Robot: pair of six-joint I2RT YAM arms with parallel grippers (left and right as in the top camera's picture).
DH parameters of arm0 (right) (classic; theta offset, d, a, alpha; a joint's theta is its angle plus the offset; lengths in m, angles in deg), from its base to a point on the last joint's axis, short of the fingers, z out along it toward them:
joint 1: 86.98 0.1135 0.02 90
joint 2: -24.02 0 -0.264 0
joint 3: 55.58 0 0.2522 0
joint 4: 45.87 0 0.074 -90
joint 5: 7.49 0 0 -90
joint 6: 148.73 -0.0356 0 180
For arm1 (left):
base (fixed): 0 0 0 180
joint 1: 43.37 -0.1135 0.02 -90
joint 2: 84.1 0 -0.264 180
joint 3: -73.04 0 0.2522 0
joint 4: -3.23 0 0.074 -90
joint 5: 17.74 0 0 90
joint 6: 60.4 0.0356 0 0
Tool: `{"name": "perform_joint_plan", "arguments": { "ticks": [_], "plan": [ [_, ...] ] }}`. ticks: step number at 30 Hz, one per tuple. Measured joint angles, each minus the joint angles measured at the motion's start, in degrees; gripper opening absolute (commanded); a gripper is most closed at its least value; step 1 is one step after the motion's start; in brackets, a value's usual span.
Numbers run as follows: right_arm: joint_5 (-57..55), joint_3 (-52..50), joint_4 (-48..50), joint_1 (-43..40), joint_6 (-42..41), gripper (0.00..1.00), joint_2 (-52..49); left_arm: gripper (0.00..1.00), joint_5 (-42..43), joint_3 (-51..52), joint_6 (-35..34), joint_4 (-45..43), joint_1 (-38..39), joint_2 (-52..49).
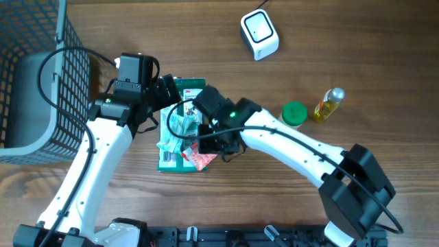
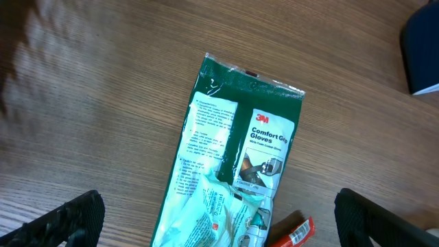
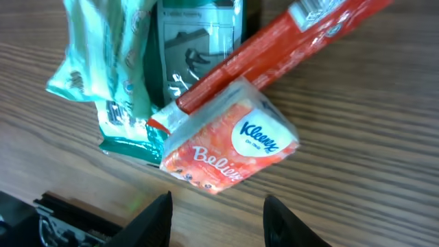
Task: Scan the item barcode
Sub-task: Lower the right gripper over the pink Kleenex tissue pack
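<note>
Your item sits in a small heap at the middle of the table (image 1: pixel 384 55), well short of the scanner (image 1: pixel 259 34), which stands near the far edge.

The right gripper (image 3: pixel 218 209) is the nearer one to work with. It is partly open, with bare wood between its fingers and nothing held. The tissues (image 3: pixel 230 147) lie just ahead of its fingertips, not yet between them. The pack lies tilted, so its long axis runs diagonally to the line between the fingers rather than square across it. A red stick (image 3: pixel 274 48) rests under the far edge of the tissues and runs off at a slant, touching them. The teal pouch (image 3: pixel 103 62) lies just beside them.

I judge you need to go forward and turn the wrist a little, or the fingers may catch the stick as well.

The left gripper (image 2: pixel 219 195) is wide open and empty above the gloves (image 2: pixel 267 137), whose long axis points away from it towards the far edge.

No barcode shows on the tissues from here.
</note>
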State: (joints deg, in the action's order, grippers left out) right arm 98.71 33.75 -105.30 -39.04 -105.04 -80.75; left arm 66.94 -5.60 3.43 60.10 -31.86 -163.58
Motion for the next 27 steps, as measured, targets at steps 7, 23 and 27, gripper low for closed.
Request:
{"name": "perform_joint_plan", "arguments": {
  "ticks": [7,23,27],
  "plan": [
    [0.1,-1.1,1.6,1.0,-1.2,0.37,0.0,1.00,0.0,0.0,0.0,0.0,0.0,0.0],
    [-3.3,-1.2,5.3,10.5,-5.6,0.04,0.0,1.00,0.0,0.0,0.0,0.0,0.0,0.0],
    [-5.0,-1.2,5.5,12.2,-6.3,0.04,0.0,1.00,0.0,0.0,0.0,0.0,0.0,0.0]
  ]
}}
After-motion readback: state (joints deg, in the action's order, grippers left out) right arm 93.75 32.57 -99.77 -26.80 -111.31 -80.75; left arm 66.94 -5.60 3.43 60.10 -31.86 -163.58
